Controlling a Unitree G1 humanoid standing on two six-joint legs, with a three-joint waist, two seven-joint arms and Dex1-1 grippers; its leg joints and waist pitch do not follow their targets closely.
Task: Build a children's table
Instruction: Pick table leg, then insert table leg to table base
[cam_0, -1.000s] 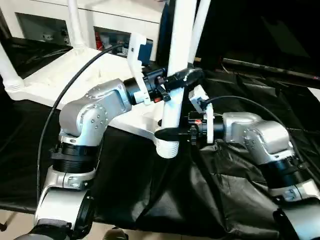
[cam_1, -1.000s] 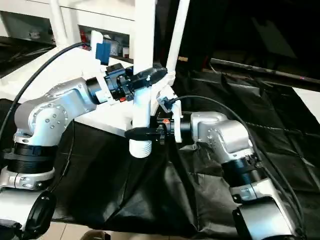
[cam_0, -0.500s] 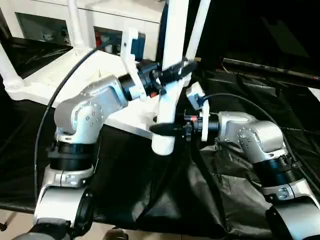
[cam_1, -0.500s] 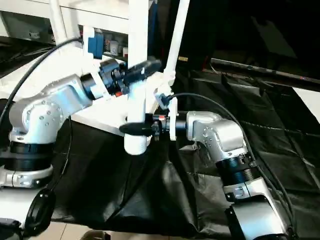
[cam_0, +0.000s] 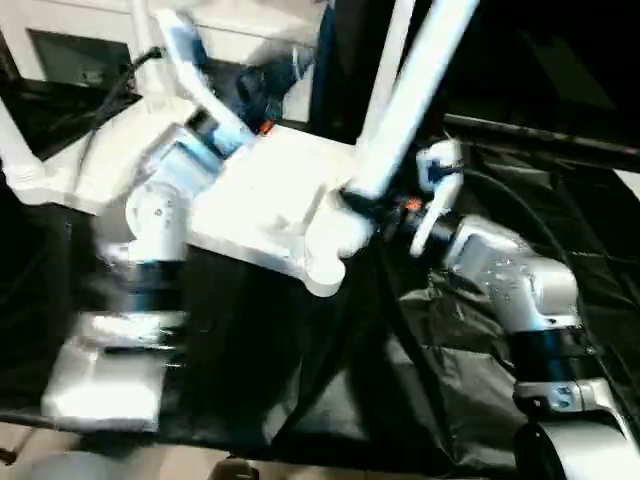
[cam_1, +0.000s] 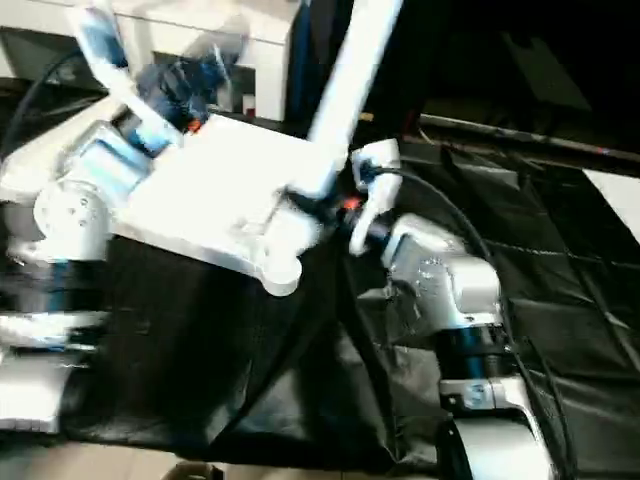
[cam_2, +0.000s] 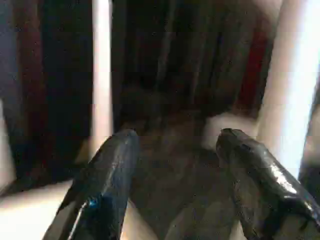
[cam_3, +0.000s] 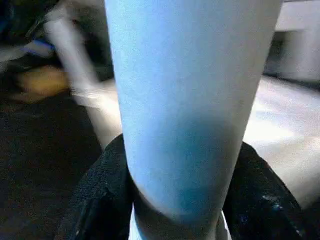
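The white tabletop (cam_0: 265, 190) lies underside up on black cloth, its near corner socket (cam_0: 325, 272) toward me. My right gripper (cam_0: 362, 205) is shut on a long white leg (cam_0: 410, 100) near its lower end. That leg leans up to the right, its foot just above the near socket. In the right wrist view the leg (cam_3: 185, 100) fills the gap between the black fingers (cam_3: 100, 200). My left gripper (cam_0: 265, 90) is blurred, up at the back left and away from the leg. It stands open, and its fingers (cam_2: 105, 185) hold nothing.
Other legs stand upright in the tabletop: one at the far left (cam_0: 15, 140), one behind (cam_0: 140, 40), one at the back corner (cam_0: 390, 55). A white cabinet (cam_0: 90, 45) stands behind. Black cloth (cam_0: 450, 380) covers the surface in front and to the right.
My left gripper has let go of the leg and swung up to the back left. The leg, upright before, now leans to the right in my right gripper.
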